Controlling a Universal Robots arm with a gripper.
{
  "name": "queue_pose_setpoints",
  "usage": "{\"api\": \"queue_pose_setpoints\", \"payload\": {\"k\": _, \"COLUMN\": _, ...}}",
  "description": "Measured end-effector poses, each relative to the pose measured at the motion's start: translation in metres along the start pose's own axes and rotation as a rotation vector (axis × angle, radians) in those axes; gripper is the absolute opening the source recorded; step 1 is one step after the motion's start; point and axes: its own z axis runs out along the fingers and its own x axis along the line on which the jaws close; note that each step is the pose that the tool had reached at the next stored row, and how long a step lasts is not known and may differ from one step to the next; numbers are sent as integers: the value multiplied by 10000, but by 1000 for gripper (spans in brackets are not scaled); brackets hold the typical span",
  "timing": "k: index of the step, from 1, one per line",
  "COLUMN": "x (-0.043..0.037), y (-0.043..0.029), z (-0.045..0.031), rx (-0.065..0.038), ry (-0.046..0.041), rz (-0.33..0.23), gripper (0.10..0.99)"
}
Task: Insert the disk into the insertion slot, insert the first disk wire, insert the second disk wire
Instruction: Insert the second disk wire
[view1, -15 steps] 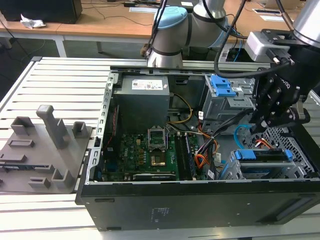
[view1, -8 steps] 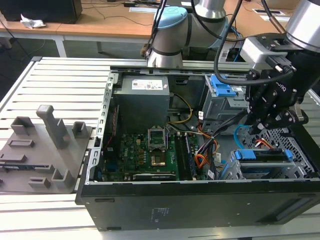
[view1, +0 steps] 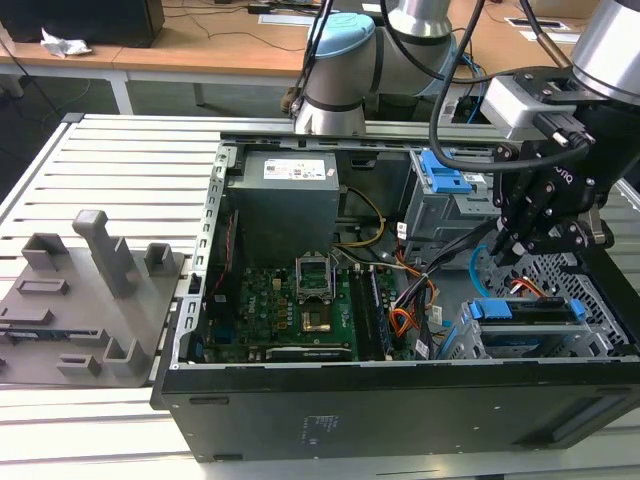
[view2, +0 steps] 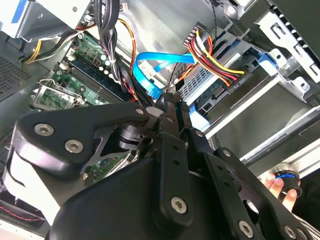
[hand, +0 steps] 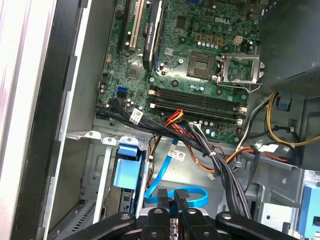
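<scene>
1. Black claw (view2: 171, 100) pinches the plug end of the thin flat light-blue looping cable (view2: 155, 57), just beside the blue-framed silver-grey disk (view2: 202, 82) seated in the perforated sheet-metal bay (view1: 585, 290).
2. Cable looks light and floppy; hold the rigid plug, not the ribbon.

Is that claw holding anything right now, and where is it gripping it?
The gripper appears shut on the light-blue flat cable, near its end by the disk; the plug itself is hidden.

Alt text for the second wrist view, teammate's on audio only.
The gripper pinches the second disk wire, a light-blue cable, beside the disk seated in the insertion slot. An orange-red wire bundle plugs into the disk.
</scene>
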Motion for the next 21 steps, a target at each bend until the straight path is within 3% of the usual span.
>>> {"api": "queue_pose_setpoints", "payload": {"k": 13, "x": 10, "y": 2, "z": 0, "rx": -1, "ry": 5, "rz": -7, "gripper": 165}}
{"api": "queue_pose_setpoints", "payload": {"k": 17, "x": 73, "y": 8, "z": 6, "rx": -1, "ry": 4, "rz": 61, "gripper": 165}}
{"api": "queue_pose_setpoints", "payload": {"k": 21, "x": 203, "y": 27, "z": 13, "rx": 2, "ry": -3, "rz": 201, "gripper": 165}}
